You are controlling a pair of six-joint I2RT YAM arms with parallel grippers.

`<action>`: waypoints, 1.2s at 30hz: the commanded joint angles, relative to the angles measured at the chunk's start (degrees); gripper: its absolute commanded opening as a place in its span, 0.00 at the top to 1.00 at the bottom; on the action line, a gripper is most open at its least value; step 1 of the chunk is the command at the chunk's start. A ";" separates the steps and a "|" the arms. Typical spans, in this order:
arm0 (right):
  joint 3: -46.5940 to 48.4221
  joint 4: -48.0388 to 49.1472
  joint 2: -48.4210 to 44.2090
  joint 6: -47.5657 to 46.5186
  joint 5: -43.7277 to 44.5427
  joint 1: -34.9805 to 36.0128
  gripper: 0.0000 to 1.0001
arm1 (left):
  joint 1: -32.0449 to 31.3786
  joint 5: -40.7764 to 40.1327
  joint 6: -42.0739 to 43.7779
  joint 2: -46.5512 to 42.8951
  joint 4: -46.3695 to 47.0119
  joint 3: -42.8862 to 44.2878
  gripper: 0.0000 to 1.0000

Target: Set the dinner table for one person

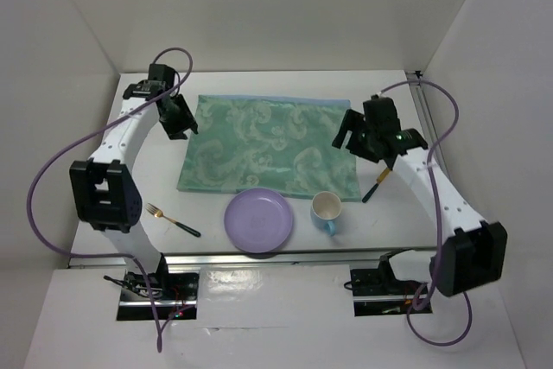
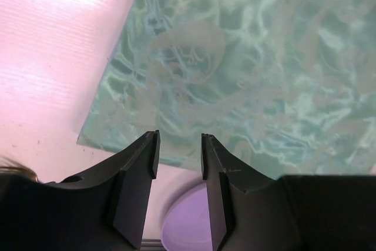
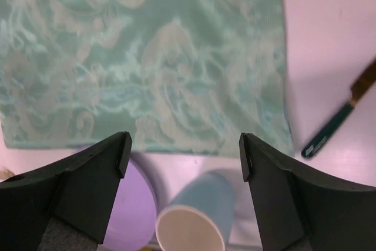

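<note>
**tablebot_fan:** so why are both arms parked out at the mat (image 1: pixel 268 144) with nothing in them? The left end effector (image 2: pixel 179 145) has its jaws only a bit apart, the right end effector (image 3: pixel 185 151) is spread wide, and both are empty.

**yam_owner:** my read is they hang over the mat's left and right edges because cloth is a two-sided job. One arm per side gets it flat. And it does lie flat and square in the middle of the surface (image 1: pixel 380 222), the big white top under everything, with the arms bolted at its near edge.

**tablebot_fan:** and the stuff lined up in front?

**yam_owner:** none of it is on the mat yet. The plate (image 1: pixel 258 220) sits just beside the mat's near edge. The cup (image 1: pixel 327 210) stands upright next to it, by the near right corner. The fork (image 1: pixel 173 219) lies off to the left near the left arm. The knife (image 1: pixel 376 187) is off the mat's right edge, partly under the right arm. So each arm has a utensil on its own side, which is handy. I'd say the setting is barely begun: mat down, four things to go. Plate first makes sense to me, since the fork and knife get lined up against it.
</note>
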 commanded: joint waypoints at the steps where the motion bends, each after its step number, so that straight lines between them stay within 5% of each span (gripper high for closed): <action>1: -6.81 -6.88 -6.31 2.80 -1.97 1.71 0.13 | 0.26 2.13 1.31 -6.86 0.99 -2.70 0.49; 6: -15.16 -10.13 -13.01 10.18 -6.55 8.55 0.13 | 0.26 4.07 1.84 -9.95 1.53 -1.66 0.49; 12: -19.21 -15.32 -16.26 21.61 -0.40 17.35 0.13 | 0.26 4.07 1.84 -11.26 0.30 -1.82 0.50; 24: -24.39 -11.20 -12.92 22.85 3.12 18.06 0.34 | -0.27 4.60 2.89 -11.27 0.91 -3.06 0.50; 27: -24.93 -9.87 -12.31 22.85 4.17 18.06 0.55 | -0.79 5.13 2.89 -11.27 1.43 -3.06 0.51; 28: -24.14 -9.87 -11.79 23.37 5.13 18.06 0.73 | -0.79 5.13 2.89 -11.27 1.44 -3.06 0.51; 31: -20.28 -13.11 -12.56 23.91 7.25 18.59 0.97 | -0.79 5.13 3.41 -10.65 0.82 -2.44 0.51; 36: -8.61 -17.86 -12.75 20.40 14.45 18.59 1.00 | -1.32 6.27 4.56 -11.18 2.22 -3.76 0.50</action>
